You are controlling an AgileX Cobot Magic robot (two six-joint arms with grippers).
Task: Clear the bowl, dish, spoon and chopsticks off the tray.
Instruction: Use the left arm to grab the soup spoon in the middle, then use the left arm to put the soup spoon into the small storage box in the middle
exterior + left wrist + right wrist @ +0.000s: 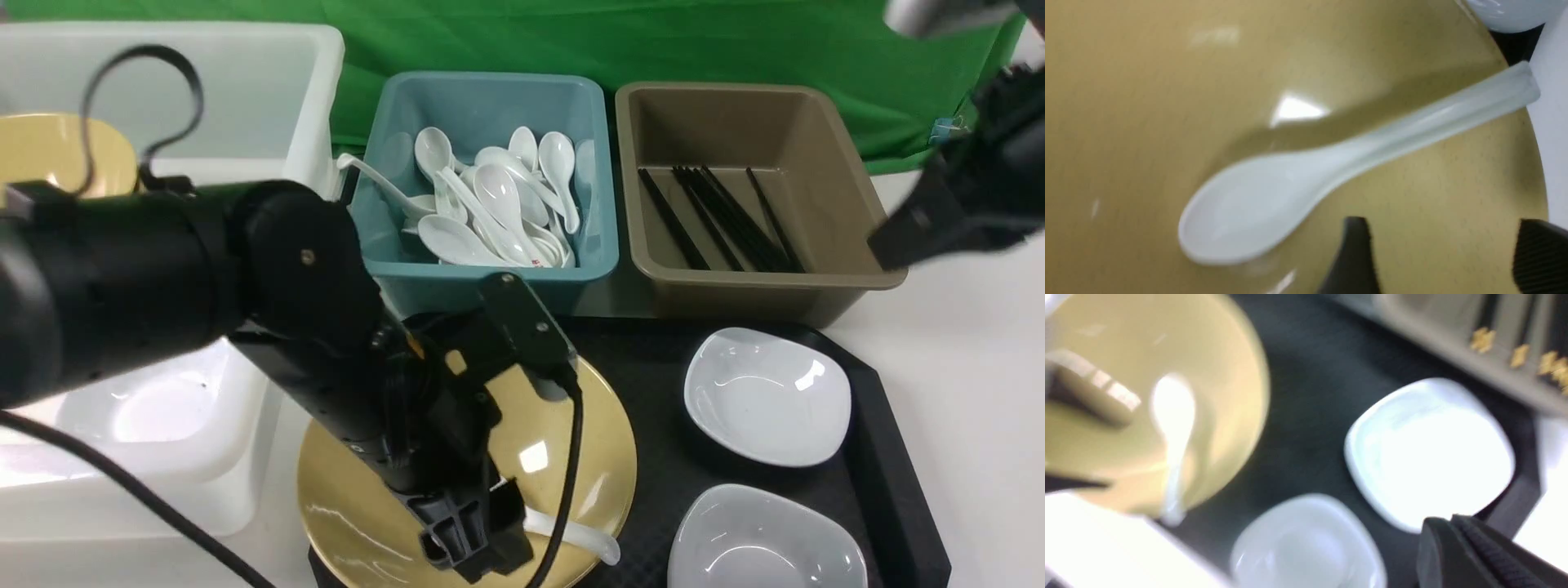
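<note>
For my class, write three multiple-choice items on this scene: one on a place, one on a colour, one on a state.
1. Where does the spoon in the yellow bowl lie?
A) Wholly under the bowl
B) In the bowl, its handle reaching over the rim
C) On a white dish

2. What colour is the tub that holds the black chopsticks?
A) Brown
B) Red
C) Yellow

3. How do the left arm's jaws stand?
A) Shut on the spoon
B) Shut on a dish
C) Open, holding nothing

Key:
1 B: the spoon rests inside the bowl, handle end past its edge.
2 A: the tub is brown around the chopsticks.
3 C: the left wrist view shows the jaws apart, with the spoon outside them.
</note>
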